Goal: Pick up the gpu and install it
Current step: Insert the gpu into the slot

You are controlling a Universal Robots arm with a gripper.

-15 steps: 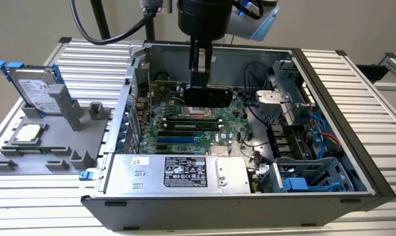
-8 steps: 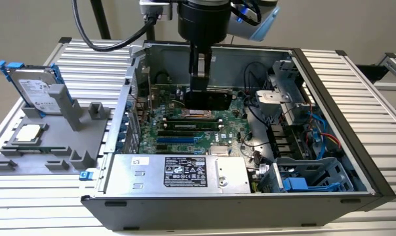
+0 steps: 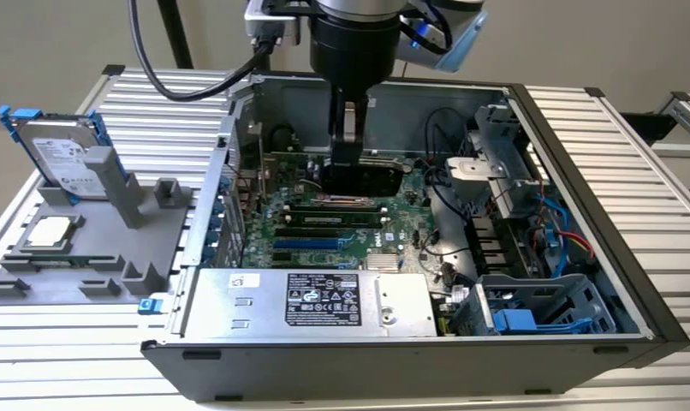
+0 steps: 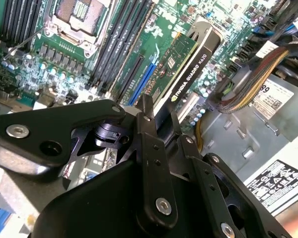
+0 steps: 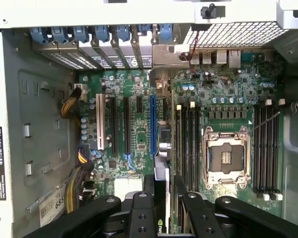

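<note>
Second wrist view: gripper point(image 4: 161, 116) clamps the gpu point(image 4: 181, 64) (edge-on) above the motherboard point(image 4: 59, 59)

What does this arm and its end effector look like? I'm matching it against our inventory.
The arm is a dark cylinder with a light blue joint cap and black cables looping off it. The end effector is matte black, built of flat linkage bars pinned with silver screws.

Even, soft light fills my views; glare whitens the case's rear rim point(image 5: 139, 12), and my gripper point(image 4: 156, 163) looms dark, slightly blurred.
</note>
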